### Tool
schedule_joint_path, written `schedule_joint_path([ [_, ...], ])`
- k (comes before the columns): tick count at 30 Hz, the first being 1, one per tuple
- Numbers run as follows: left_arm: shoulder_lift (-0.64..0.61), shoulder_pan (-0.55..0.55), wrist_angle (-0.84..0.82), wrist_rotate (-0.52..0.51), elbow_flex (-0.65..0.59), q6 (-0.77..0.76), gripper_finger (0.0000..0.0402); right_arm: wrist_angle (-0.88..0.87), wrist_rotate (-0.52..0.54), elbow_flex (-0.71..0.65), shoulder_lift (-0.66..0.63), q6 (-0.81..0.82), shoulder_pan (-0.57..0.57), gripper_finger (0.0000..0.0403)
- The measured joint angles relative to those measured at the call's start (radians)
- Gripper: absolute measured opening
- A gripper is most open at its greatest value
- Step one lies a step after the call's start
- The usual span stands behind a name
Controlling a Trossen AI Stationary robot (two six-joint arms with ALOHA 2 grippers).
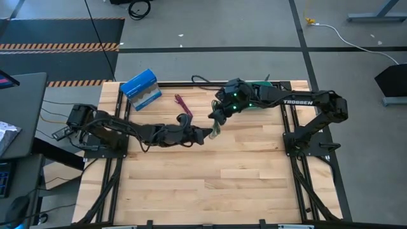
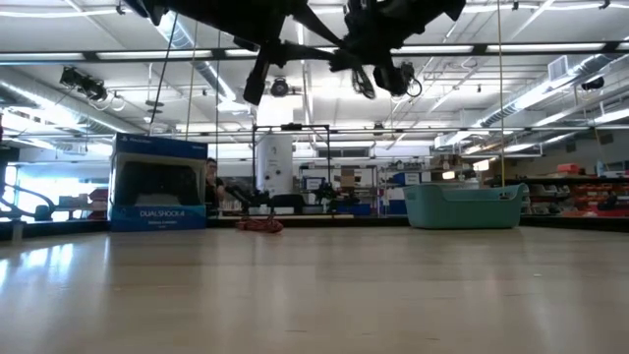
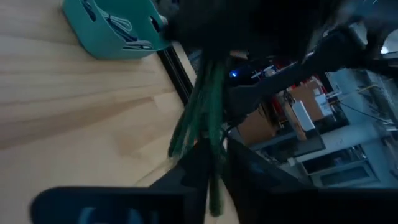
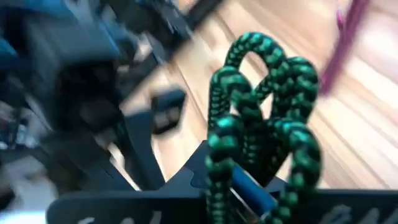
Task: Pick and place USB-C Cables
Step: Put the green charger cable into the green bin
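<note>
A green-and-black braided cable (image 4: 261, 124) hangs in the air above the middle of the table, between my two grippers (image 1: 216, 129). My right gripper (image 4: 249, 193) is shut on it. My left gripper (image 3: 214, 162) comes from the table's left and is shut around the cable's other end (image 3: 199, 112). A maroon cable (image 1: 184, 105) lies flat on the table near the far edge, and shows in the low view (image 2: 260, 224). The teal bin (image 1: 261, 86) stands under my right arm, with cables in it (image 3: 121, 25). Those cables show in the left wrist view. My left gripper has the green cable's lower end (image 3: 211, 146) between its two fingers, and the strands run on past the fingertips. The cable is clear of the table. My right gripper pinches the bundle at its connector end (image 4: 245, 183) between its two fingers. The loops (image 4: 267, 68) stand out beyond the fingertips, clear of the table.
A blue box (image 1: 140, 89) stands at the table's far left and also shows in the low view (image 2: 157, 182). The teal bin (image 2: 462, 205) is at the far edge, right of centre. The near half of the wooden table (image 1: 216, 184) is bare.
</note>
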Motion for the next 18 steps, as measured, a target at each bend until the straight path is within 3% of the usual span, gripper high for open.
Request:
schedule_joint_path([
  [7,-0.055,0.05,-0.086,0.151,0.001,0.028,0.0118,-0.2,0.005,-0.001,0.002,-0.198,-0.056,0.0018],
  [13,-0.136,0.067,-0.185,0.171,0.001,0.064,0.0125,-0.337,0.053,-0.001,0.002,-0.43,-0.14,0.0018],
  [18,-0.192,0.066,-0.271,0.171,0.001,0.087,0.0125,-0.435,0.165,-0.001,0.002,-0.665,-0.212,0.0018],
])
